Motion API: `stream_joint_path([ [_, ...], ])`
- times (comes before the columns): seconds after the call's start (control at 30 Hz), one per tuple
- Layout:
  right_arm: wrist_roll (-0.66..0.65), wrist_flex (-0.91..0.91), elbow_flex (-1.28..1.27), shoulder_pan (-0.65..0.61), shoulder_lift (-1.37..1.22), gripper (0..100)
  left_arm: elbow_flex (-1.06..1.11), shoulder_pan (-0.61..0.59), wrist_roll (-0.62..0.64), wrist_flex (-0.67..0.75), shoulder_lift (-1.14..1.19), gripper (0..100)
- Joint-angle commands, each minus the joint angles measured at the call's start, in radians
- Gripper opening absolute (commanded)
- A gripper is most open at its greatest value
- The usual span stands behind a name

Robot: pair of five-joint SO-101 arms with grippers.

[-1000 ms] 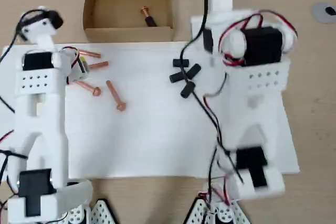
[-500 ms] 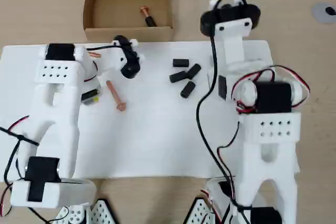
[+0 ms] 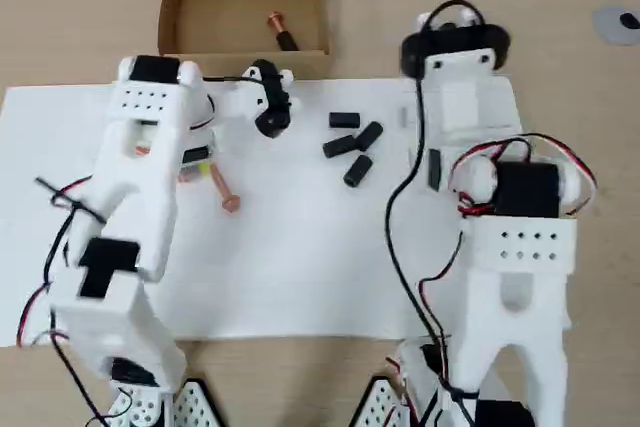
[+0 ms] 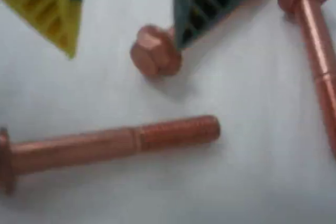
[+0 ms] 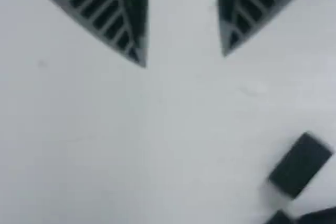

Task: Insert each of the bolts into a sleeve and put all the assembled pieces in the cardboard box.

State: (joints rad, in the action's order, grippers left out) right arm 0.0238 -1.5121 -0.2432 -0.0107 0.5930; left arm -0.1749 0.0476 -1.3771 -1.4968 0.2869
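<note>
Bolts (image 4: 110, 142) loose on sheet just front of cardboard box (image 3: 200, 65); L gripper (image 4: 123, 45) wide open over them. R gripper (image 5: 184, 56) wide too, nr sleeves (image 3: 352, 147).

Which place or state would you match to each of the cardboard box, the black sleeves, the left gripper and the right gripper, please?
Things:
1. cardboard box
2. black sleeves
3. left gripper
4. right gripper

Places or states:
A. open over bare white sheet, one sleeve nearby
B. contains one assembled piece
C. open above loose copper bolts
D. lying loose in a cluster on the sheet

Pairs: 1-B; 2-D; 3-C; 4-A
</note>
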Motion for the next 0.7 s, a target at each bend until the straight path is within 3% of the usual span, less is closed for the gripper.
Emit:
stream_joint_path([
  [0.0,0.0,0.021,-0.002,0.054,0.027,12.7,-0.132,0.031,0.288,0.012,0.081,14],
  [0.17,0.0,0.02,-0.004,0.064,0.025,12.7,-0.287,0.068,1.028,-0.038,0.168,14],
  [0.27,0.0,0.021,-0.002,0.059,0.022,12.7,-0.316,0.071,1.326,-0.104,0.186,14],
  [0.53,0.0,0.021,-0.002,0.062,0.025,12.7,-0.278,0.052,1.626,-0.189,0.228,14],
  [0.67,0.0,0.021,-0.002,0.059,0.024,12.7,-0.279,0.051,1.677,-0.183,0.26,14],
])
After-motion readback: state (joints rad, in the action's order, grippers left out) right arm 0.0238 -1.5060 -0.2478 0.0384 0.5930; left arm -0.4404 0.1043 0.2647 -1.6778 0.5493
